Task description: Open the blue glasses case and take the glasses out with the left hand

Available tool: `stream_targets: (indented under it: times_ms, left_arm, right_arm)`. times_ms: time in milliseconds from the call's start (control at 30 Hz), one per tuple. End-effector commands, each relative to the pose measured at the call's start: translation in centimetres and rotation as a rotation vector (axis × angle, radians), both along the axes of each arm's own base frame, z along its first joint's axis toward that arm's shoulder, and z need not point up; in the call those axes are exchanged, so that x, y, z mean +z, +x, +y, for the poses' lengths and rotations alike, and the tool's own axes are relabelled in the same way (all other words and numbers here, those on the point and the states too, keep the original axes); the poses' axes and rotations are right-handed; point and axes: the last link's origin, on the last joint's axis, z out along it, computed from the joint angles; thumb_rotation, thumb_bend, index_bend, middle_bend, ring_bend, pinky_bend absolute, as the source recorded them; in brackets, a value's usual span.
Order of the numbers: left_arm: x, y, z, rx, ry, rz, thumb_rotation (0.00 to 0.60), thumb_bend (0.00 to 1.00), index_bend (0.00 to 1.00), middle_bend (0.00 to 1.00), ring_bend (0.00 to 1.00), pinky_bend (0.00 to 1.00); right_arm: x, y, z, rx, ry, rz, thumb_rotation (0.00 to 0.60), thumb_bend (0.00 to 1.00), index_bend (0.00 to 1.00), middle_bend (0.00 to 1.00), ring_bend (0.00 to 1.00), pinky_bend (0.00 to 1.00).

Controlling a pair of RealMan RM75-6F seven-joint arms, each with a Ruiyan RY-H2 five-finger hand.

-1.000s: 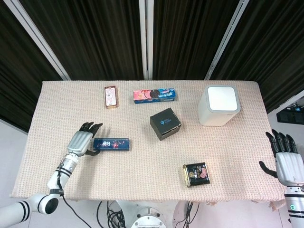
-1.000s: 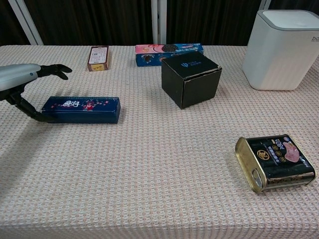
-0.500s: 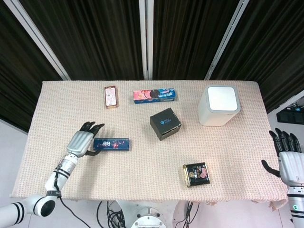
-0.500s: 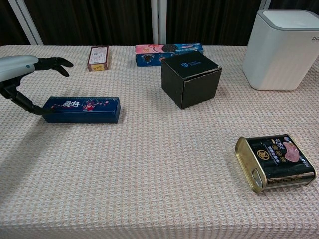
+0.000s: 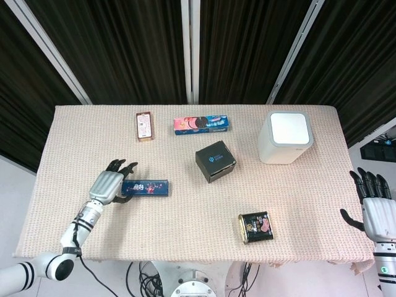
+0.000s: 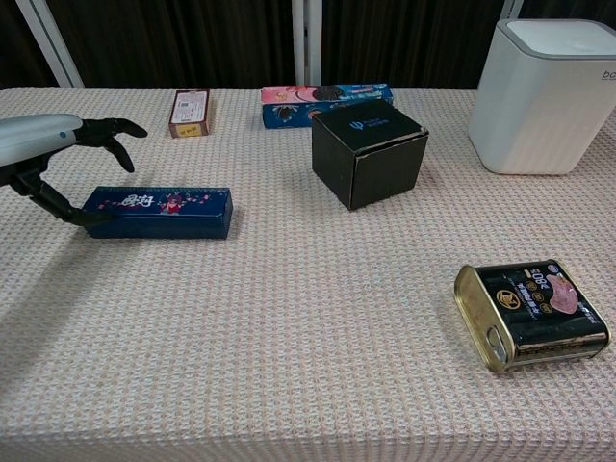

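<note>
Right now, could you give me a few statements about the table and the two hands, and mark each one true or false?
1. The left hand is at the left end of the blue glasses case. True.
2. The blue glasses case lies open with the glasses out. False: it is closed, and no glasses are visible.
3. The right hand holds the tin can. False: it holds nothing, fingers spread, off the table's right edge.
4. The black box stands in front of the cookie pack. True.
5. The white container sits at the table's left edge. False: it sits far right.
</note>
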Motion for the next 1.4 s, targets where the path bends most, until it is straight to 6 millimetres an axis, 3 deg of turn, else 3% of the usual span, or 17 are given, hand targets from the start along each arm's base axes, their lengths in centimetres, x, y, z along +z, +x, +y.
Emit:
stream_targets:
  times_ms: [33, 1400]
  left_arm:
    - [-0.08, -0.1, 0.02, 0.004, -0.006, 0.005, 0.6, 0.24, 0.1, 0.26, 0.0, 0.05]
    - [-0.2, 0.1, 0.1, 0.007, -0.021, 0.002, 0.6, 0.31, 0.13, 0.32, 0.0, 0.05]
  right_arm:
    - [-0.01, -0.02, 0.0, 0.0, 0.0, 0.0, 0.6, 0.17, 0.0, 0.0, 0.0, 0.0]
    - [-0.28, -0.19, -0.15, -0.007, 0.012, 0.001, 0.6, 0.17, 0.0, 0.0, 0.0, 0.0]
